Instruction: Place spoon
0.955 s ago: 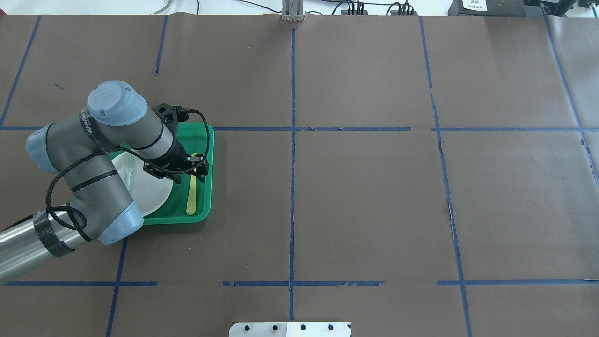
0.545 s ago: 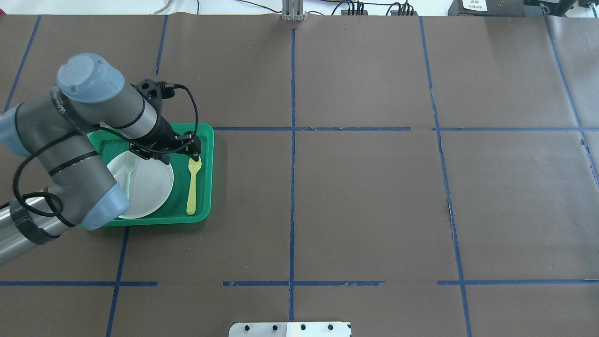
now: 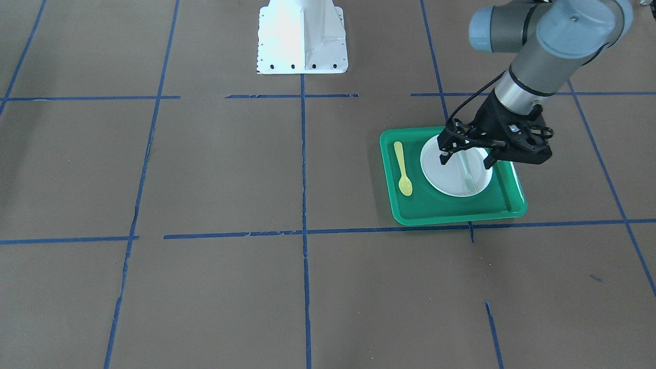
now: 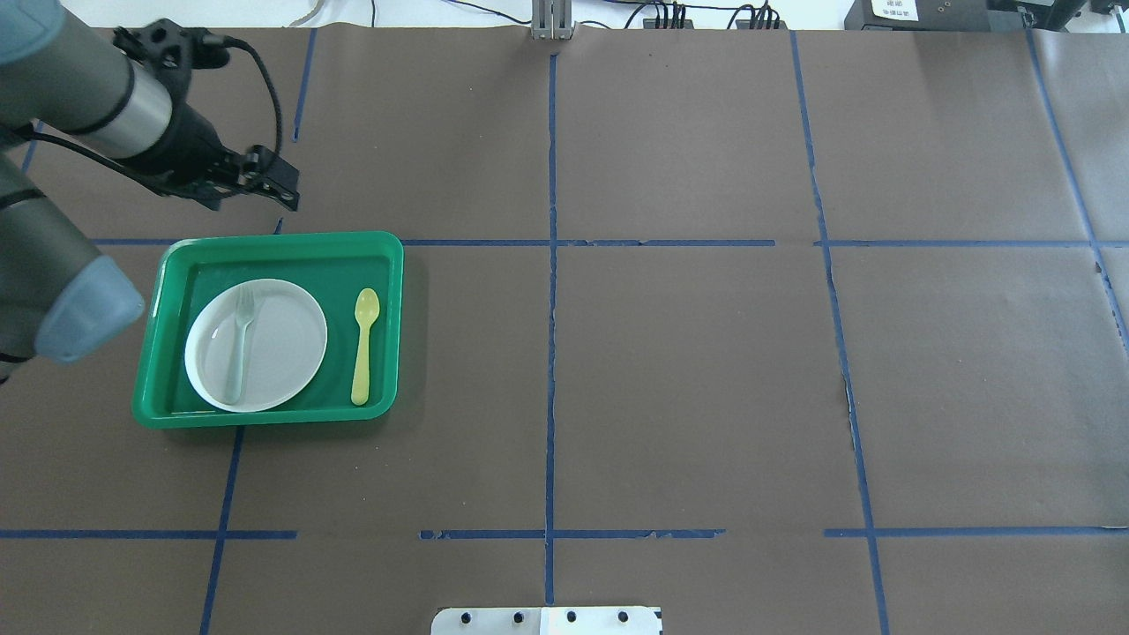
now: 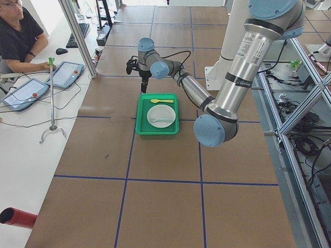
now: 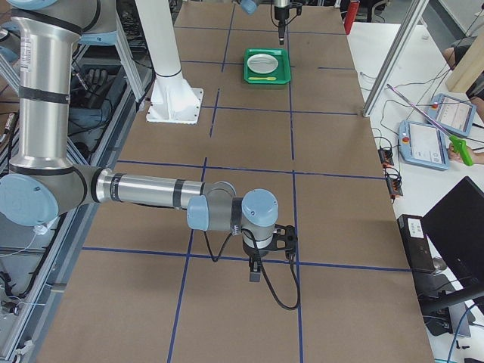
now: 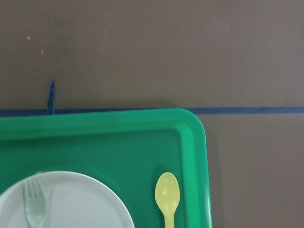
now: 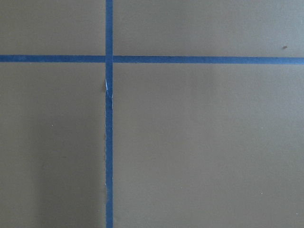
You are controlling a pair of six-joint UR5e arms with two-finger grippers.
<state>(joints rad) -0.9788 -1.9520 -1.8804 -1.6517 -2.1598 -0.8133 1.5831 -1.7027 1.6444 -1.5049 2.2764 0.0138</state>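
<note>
The tray [image 4: 265, 251] is the reference for all positions. The spoon [image 4: 363, 346] lies flat on the tray floor, in the strip between the plate [image 4: 282, 353] and the tray wall on the robot's right, touching neither. Its bowl points to the tray's far edge and its handle to the near edge. The fork [image 4: 238, 344] rests on the plate, parallel to the spoon. The left tool [image 3: 465, 162] hangs raised above the tray's far edge, fingers spread and gripping nothing, clear of the spoon. The right tool [image 6: 255, 274] hangs over the bare worktop [image 4: 688, 370], well apart from the tray. Whether its fingers are spread or closed cannot be told.
</note>
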